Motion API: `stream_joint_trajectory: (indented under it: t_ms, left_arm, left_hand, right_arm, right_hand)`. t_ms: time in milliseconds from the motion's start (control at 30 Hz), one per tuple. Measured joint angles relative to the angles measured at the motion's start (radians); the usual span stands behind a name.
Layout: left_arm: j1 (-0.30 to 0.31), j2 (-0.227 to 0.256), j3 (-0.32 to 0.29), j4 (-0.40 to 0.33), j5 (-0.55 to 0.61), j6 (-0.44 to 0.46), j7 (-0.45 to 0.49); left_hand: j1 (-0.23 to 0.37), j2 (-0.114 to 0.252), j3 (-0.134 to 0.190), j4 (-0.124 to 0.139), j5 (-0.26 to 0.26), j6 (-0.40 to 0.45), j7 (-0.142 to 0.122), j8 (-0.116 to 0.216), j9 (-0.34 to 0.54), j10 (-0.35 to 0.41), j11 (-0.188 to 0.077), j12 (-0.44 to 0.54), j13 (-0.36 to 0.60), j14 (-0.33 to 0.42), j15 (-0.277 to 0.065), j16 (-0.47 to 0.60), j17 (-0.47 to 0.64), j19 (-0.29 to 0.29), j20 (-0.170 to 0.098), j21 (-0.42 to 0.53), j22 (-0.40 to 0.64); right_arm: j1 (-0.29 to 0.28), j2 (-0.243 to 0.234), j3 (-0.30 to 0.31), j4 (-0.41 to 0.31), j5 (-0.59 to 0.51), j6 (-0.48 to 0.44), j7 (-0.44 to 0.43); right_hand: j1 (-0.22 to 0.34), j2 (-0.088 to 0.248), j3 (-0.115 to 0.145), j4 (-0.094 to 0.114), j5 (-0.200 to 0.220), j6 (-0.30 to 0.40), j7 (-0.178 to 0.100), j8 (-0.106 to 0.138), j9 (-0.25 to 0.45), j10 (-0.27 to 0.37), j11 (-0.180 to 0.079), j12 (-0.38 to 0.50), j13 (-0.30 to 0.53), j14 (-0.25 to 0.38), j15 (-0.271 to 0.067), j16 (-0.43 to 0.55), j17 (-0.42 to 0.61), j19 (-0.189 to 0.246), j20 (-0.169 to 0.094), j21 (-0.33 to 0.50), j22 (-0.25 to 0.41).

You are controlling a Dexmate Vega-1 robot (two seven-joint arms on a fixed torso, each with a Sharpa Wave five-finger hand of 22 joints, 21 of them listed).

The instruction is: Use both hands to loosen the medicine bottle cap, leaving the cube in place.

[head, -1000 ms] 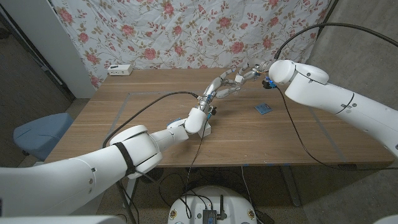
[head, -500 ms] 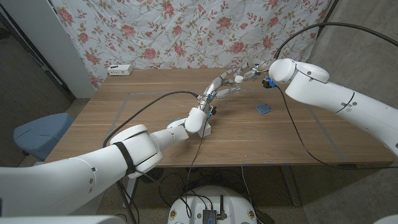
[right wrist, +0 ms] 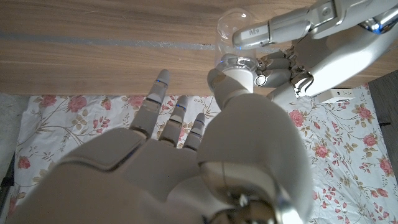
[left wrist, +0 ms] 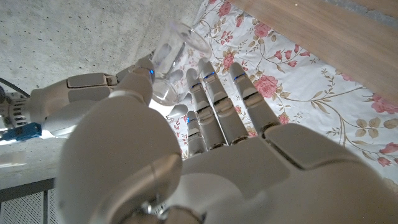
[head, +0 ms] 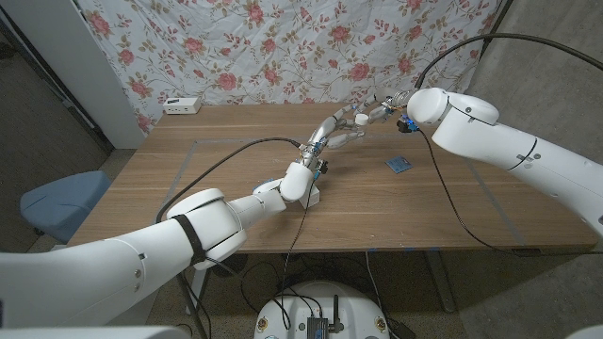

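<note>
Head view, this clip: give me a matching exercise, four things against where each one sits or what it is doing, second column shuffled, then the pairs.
Things:
1. medicine bottle
2. cube
3. white box
4. left hand

Places or states:
A. lies on the table, apart from both hands
B. at the table's far left edge, by the floral cloth
C. held up above the table between both hands
D. holds the bottle from the robot's left, opposite the right hand

Pairs: 1-C, 2-A, 3-B, 4-D
</note>
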Motion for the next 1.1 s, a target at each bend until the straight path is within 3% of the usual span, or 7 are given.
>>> stream_joint_trajectory:
  t_ms: [300, 467, 633, 900, 967, 1100]
  left_arm:
    - [-0.001, -0.001, 0.001, 0.001, -0.001, 0.002, -0.001]
    - [-0.001, -0.001, 0.002, 0.001, -0.001, 0.002, -0.001]
    - [-0.001, -0.001, 0.002, 0.001, -0.003, 0.004, -0.002]
    - [-0.002, -0.002, 0.004, 0.002, -0.003, 0.005, -0.001]
    - [-0.002, -0.002, 0.005, 0.003, -0.003, 0.005, 0.000]
    - [-0.003, -0.002, 0.006, 0.003, -0.003, 0.005, 0.001]
  left_hand:
    - [-0.001, 0.004, 0.000, 0.000, 0.000, 0.000, 0.000, 0.000, 0.000, 0.000, 0.000, -0.001, 0.000, 0.000, 0.000, 0.000, 0.000, 0.000, 0.000, 0.000, 0.000]
    - [-0.001, 0.004, 0.000, 0.000, -0.001, 0.000, 0.000, 0.000, 0.000, 0.000, 0.000, -0.002, 0.000, 0.000, 0.000, 0.000, 0.000, 0.000, 0.000, 0.000, 0.000]
    - [-0.001, 0.004, 0.000, 0.000, -0.002, 0.000, 0.000, 0.000, 0.000, 0.000, 0.000, -0.004, 0.000, 0.000, 0.000, 0.000, 0.000, 0.000, 0.000, 0.000, 0.000]
    - [-0.001, 0.004, 0.000, 0.000, -0.003, 0.002, -0.002, 0.000, 0.000, 0.000, 0.000, 0.000, 0.000, 0.000, 0.000, 0.000, 0.000, 0.000, 0.000, 0.000, 0.000]
    - [-0.001, 0.004, 0.000, 0.000, -0.003, 0.006, -0.006, 0.000, 0.000, 0.000, 0.000, 0.000, 0.000, 0.000, 0.000, 0.000, 0.000, 0.000, 0.000, 0.000, 0.000]
    - [-0.001, 0.004, 0.000, 0.000, -0.003, 0.006, -0.006, 0.000, 0.000, 0.000, 0.000, 0.000, 0.000, 0.000, 0.000, 0.000, 0.000, 0.000, 0.000, 0.000, 0.000]
  right_arm:
    - [0.003, -0.001, -0.002, -0.004, 0.000, -0.014, 0.003]
    - [0.005, -0.001, -0.004, -0.005, 0.000, -0.022, 0.013]
    - [0.023, -0.008, -0.014, -0.010, 0.004, -0.033, 0.027]
    - [0.042, -0.016, -0.017, -0.013, 0.022, -0.046, 0.054]
    - [0.048, -0.019, -0.017, -0.013, 0.029, -0.046, 0.062]
    - [0.058, -0.023, -0.017, -0.010, 0.041, -0.046, 0.074]
  right_hand:
    - [0.023, -0.023, -0.018, -0.001, -0.002, -0.110, -0.004, -0.056, -0.014, -0.025, 0.026, 0.000, 0.003, -0.016, 0.016, 0.006, 0.005, -0.005, 0.005, 0.000, 0.000]
    - [0.027, -0.048, -0.033, -0.003, -0.015, -0.160, -0.003, -0.068, -0.018, -0.042, 0.042, -0.004, 0.003, -0.028, 0.028, 0.006, 0.002, -0.007, 0.015, 0.004, 0.000]
    - [0.006, -0.068, -0.059, 0.012, -0.026, -0.208, 0.001, -0.072, -0.018, -0.059, 0.060, -0.005, 0.003, -0.037, 0.042, 0.001, 0.000, -0.007, 0.025, 0.004, 0.000]
    - [-0.042, -0.115, -0.107, 0.029, -0.047, -0.262, 0.060, -0.067, -0.018, -0.098, 0.099, -0.004, 0.003, -0.050, 0.083, -0.007, -0.008, -0.012, 0.041, 0.004, 0.000]
    - [-0.069, -0.120, -0.118, 0.035, -0.047, -0.263, 0.062, -0.063, -0.017, -0.102, 0.121, -0.004, 0.003, -0.059, 0.092, -0.009, -0.012, -0.019, 0.048, 0.004, 0.000]
    - [-0.111, -0.135, -0.135, 0.043, -0.047, -0.274, 0.094, -0.056, -0.016, -0.111, 0.139, -0.004, 0.003, -0.058, 0.102, -0.016, -0.017, -0.019, 0.048, 0.004, 0.000]
